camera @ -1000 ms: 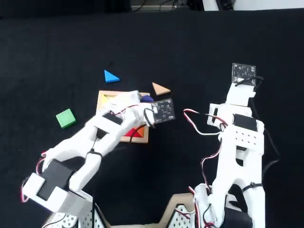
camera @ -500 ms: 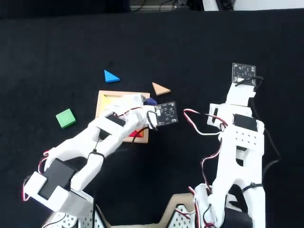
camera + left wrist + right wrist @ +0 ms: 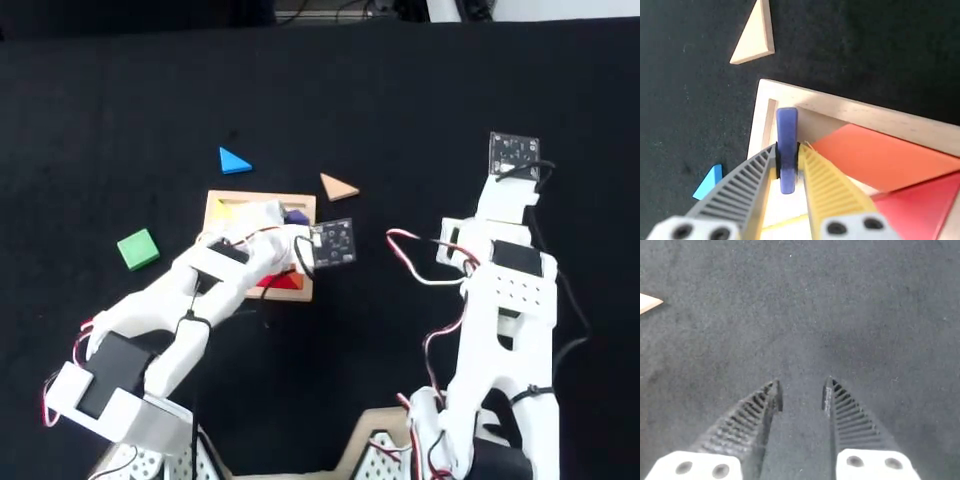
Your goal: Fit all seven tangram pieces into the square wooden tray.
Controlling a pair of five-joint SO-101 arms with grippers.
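High view: your L arm (image 3: pixel 200 285) hides most of tray (image 3: pixel 240 195); green square (image 3: pixel 138 248) outside, at its 9 o'clock. L wrist: left hand (image 3: pixel 787 148) pinches purple piece (image 3: pixel 786 122) over tray corner; orange pc (image 3: pixel 875 155), red pc (image 3: pixel 925 205) inside. R wrist: right hand (image 3: pixel 801 395) open.

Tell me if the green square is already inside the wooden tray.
No, the green square lies on the black table, apart from the wooden tray, off its left side in the high view.
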